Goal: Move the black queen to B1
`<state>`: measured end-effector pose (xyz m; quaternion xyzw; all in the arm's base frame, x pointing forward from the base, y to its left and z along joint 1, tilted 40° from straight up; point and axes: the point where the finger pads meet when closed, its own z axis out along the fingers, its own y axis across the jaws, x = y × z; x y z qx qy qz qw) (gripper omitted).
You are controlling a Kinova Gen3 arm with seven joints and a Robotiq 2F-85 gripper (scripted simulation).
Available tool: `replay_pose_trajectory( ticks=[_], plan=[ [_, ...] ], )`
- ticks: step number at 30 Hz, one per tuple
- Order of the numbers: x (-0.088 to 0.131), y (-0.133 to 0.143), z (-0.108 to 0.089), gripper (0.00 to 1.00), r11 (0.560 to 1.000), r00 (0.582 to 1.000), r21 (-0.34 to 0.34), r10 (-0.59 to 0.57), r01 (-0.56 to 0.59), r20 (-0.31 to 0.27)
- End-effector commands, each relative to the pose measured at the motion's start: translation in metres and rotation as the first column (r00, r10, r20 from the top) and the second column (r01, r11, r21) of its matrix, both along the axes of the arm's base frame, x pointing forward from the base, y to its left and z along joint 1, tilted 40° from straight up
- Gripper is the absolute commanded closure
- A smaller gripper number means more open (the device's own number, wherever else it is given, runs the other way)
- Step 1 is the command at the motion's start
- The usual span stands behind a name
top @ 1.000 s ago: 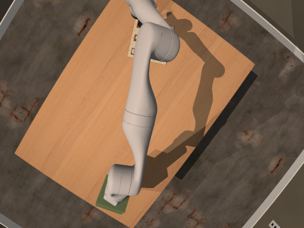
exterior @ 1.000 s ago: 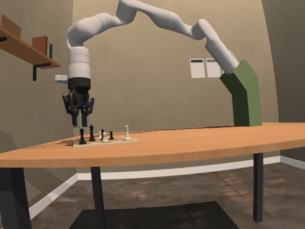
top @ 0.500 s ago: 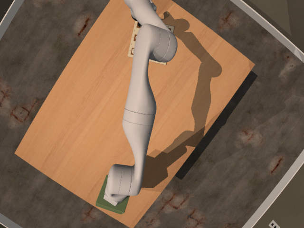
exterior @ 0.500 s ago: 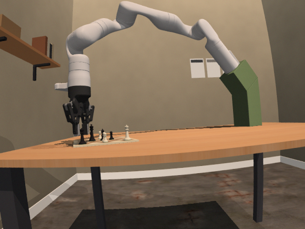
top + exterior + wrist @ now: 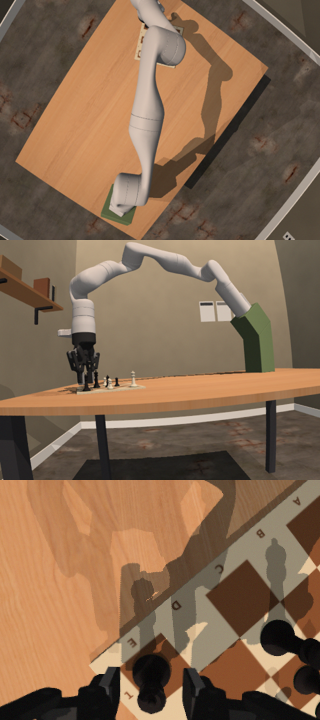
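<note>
A: The claw (image 5: 152, 681) is held low over the chessboard (image 5: 235, 550), partly open. Its fingers are placed on both sides of a black piece (image 5: 151, 672), with a gap seen on each side, so nothing is gripped yet.

B: Is that piece the black queen?

A: It is probably the queen; the crown cannot be read well from above. It is standing upright on the square by the letter E, in the first row.

B: What is done, then?

A: Only the approach. The closing, the lift and the carrying to B1 (image 5: 290, 567), which appears free, are all left. The other black pieces (image 5: 277, 637) are seen upright.
</note>
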<state>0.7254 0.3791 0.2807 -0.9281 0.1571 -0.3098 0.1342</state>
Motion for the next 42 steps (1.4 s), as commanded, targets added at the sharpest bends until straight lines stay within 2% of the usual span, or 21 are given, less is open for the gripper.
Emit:
replay_pose_trajectory(
  ticks=[1, 25, 26, 42],
  plan=[
    [-0.0001, 0.0004, 0.0019, 0.59, 1.000, 1.000, 0.001, 0.000, 0.000, 0.002],
    [-0.0001, 0.0004, 0.0019, 0.59, 1.000, 1.000, 0.001, 0.000, 0.000, 0.002],
    [-0.0001, 0.0004, 0.0019, 1.00, 1.000, 1.000, 0.001, 0.000, 0.000, 0.002],
    [-0.0001, 0.0004, 0.0019, 1.00, 1.000, 1.000, 0.001, 0.000, 0.000, 0.002]
  ],
)
